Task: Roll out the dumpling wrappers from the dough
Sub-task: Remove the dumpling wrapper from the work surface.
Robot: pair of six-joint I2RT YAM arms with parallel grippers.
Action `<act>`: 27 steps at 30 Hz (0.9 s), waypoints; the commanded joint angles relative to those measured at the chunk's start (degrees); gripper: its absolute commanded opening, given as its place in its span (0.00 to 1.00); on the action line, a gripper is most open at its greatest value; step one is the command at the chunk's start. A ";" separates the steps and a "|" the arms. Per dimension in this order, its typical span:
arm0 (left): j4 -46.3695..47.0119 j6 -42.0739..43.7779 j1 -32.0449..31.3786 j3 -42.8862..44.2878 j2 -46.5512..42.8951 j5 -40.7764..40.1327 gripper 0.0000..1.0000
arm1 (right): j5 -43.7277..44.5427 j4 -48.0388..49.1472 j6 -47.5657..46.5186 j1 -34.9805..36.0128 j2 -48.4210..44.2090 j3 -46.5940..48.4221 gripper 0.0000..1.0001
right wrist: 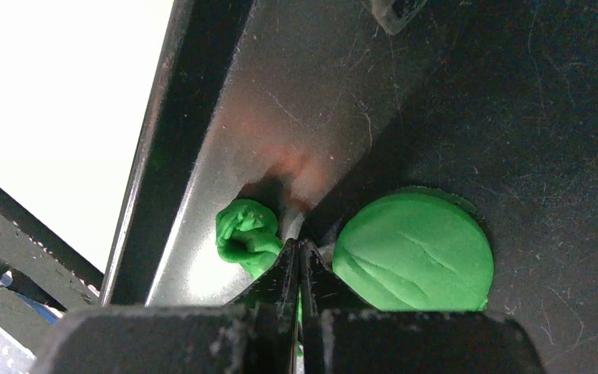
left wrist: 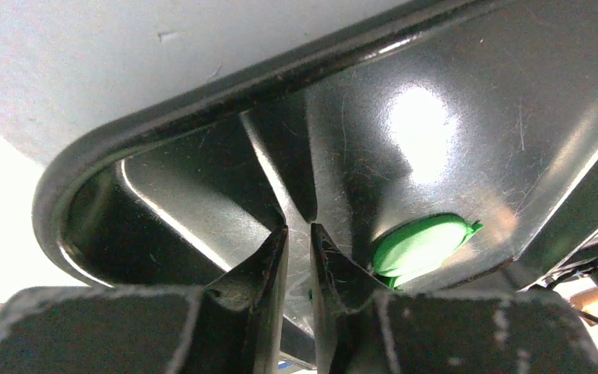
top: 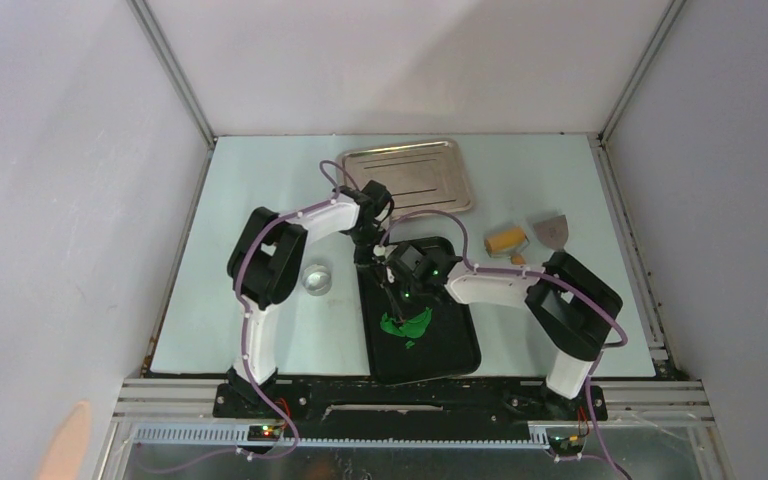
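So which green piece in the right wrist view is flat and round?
The bright green disc on the image's right; the left one is a crumpled green lump.

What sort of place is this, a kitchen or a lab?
Likely a robotics test booth, not a kitchen: plain white walls enclose the table, and two robot arms reach over a black tray of green dough.

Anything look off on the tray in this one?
The dough disc on the black tray is round but creased across its face, and a crumpled dough scrap lies beside it, next to the shut right gripper.
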 commanded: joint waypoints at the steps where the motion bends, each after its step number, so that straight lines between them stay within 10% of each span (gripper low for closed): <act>1: 4.30 0.26 1.14 -0.44 2.51 -3.54 0.22 | -2.80 -9.66 -0.81 2.55 -0.85 -4.39 0.00; 27: 6.01 -0.97 3.37 -3.63 1.54 -0.26 0.22 | 1.47 -6.78 1.29 3.16 -8.77 -10.62 0.00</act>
